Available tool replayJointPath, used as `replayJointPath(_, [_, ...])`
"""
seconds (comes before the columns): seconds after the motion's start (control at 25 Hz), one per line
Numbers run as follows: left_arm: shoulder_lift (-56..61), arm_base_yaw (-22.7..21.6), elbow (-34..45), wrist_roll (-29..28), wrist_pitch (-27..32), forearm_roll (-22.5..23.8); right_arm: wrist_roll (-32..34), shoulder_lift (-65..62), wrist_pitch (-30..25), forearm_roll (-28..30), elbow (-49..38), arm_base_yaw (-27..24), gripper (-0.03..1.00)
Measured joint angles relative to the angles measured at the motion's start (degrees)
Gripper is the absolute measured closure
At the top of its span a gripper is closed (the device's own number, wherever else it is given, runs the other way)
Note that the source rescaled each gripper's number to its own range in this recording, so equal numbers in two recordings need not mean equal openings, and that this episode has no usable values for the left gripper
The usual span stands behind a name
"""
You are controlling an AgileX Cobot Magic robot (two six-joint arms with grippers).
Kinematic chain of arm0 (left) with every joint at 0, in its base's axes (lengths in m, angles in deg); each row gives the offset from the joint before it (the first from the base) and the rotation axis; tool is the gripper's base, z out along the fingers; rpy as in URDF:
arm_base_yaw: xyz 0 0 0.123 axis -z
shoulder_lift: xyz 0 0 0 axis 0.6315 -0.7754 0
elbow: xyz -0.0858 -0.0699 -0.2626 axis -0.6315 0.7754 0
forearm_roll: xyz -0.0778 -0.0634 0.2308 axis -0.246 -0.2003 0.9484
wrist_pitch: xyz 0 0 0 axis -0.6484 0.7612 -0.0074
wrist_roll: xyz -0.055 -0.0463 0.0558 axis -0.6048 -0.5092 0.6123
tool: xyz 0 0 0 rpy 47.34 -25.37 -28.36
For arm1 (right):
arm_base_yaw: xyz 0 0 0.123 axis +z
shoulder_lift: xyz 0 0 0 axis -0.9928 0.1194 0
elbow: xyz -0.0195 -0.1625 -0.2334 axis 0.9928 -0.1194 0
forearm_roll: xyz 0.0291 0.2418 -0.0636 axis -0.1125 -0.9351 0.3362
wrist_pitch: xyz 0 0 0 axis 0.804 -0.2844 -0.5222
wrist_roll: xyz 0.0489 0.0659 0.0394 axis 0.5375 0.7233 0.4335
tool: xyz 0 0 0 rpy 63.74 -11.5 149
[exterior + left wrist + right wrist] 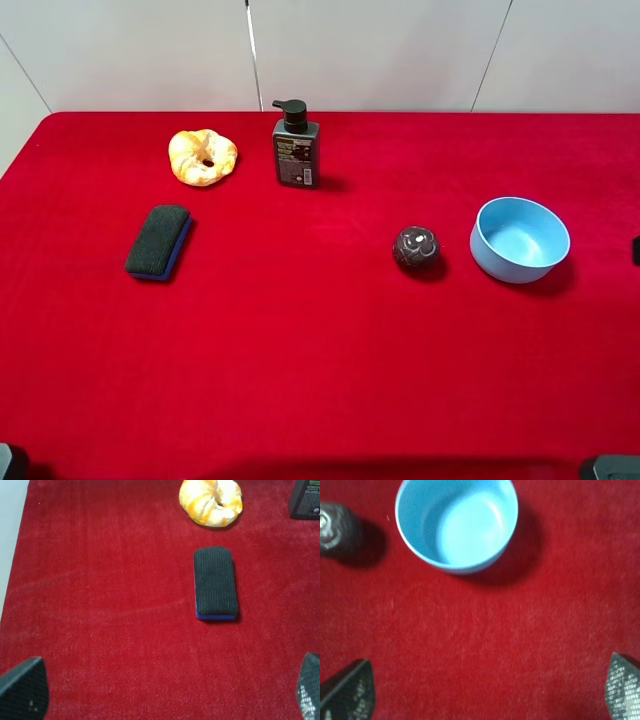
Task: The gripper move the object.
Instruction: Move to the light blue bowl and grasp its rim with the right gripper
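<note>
Dark fingertips [347, 692] of the right end effector [485, 690] sit closest to its wrist camera, one at each side and far apart. This end effector is wide open and holds nothing. Only red cloth shows between the tips. Past them sits the light blue bowl [457, 522]. It is upright, empty and well clear of both tips. A small dark ball [337, 527] lies just beside the bowl and does not touch it.

The left end effector [165, 690] is wide open too, and it has nothing in it. It looks down on a dark sponge [215, 582] with a blue bottom.

The job looks like it has hardly begun. Nothing grips the bowl, and it rests flat on the counter [300, 350]. The right end effector is the nearer one, so it will likely have to reach the bowl, close on its rim, lift it and set it down somewhere else. The pictures do not show where the bowl should go.

A bright red cloth covers the whole counter, and it looks soft and flat. From high up, the bowl is on the right side with the ball next to it. The sponge is far off on the left. A yellow twisted bun [202, 156] and a dark pump bottle [296, 148] stand near the back. Behind the counter is a plain white wall [370, 50] with thin lines between its panels.
</note>
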Motion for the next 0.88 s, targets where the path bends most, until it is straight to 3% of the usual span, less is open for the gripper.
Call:
replayJointPath(0.36, [0.0, 0.0, 0.0, 0.0, 0.0, 0.0, 0.0, 13.5, 2.8, -0.1, 0.7, 0.0, -0.03])
replayJointPath(0.88, [0.0, 0.0, 0.0, 0.0, -0.1, 0.0, 1.5, 35.1, 5.0, -0.1, 13.2, 0.0, -0.03])
